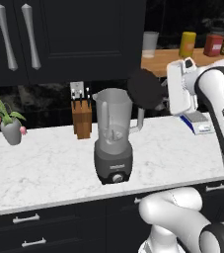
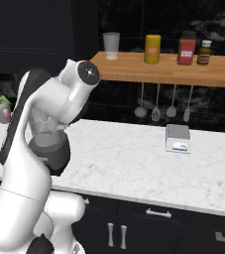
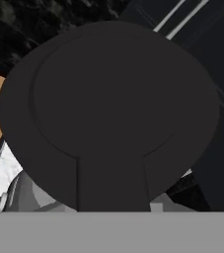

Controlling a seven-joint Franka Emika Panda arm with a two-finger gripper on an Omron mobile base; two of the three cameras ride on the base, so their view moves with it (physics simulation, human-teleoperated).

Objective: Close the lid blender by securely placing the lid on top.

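- Left base view: the lid (image 1: 145, 89), a flat matte black disc, hangs in the air, tilted on edge, just up and to the right of the jar's open mouth and not touching it.
- The gripper (image 1: 164, 94) sits at the lid's right side; the lid appears held there, but its fingers are hidden behind the white hand, so I cannot tell how the jaws stand.
- The blender (image 1: 113, 136) stands upright near the middle of the white marble surface (image 1: 44, 168), towards its front edge: translucent grey jar, side handle on the right, dark grey motor base with a small front knob.
- A wooden knife block (image 1: 82, 114) stands behind it at the back edge; a potted plant with pink flowers (image 1: 7, 121) stands near the left end.
- Right base view: the arm hides most of the blender (image 2: 52, 151). A small box (image 2: 178, 138) lies on the surface towards the back. A wooden shelf (image 2: 173, 69) carries a cup and jars; ladles hang beneath it.
- Hand view: the lid (image 3: 113, 99) shows its round face and a tab running down to the bottom edge, with dark cabinet doors behind.
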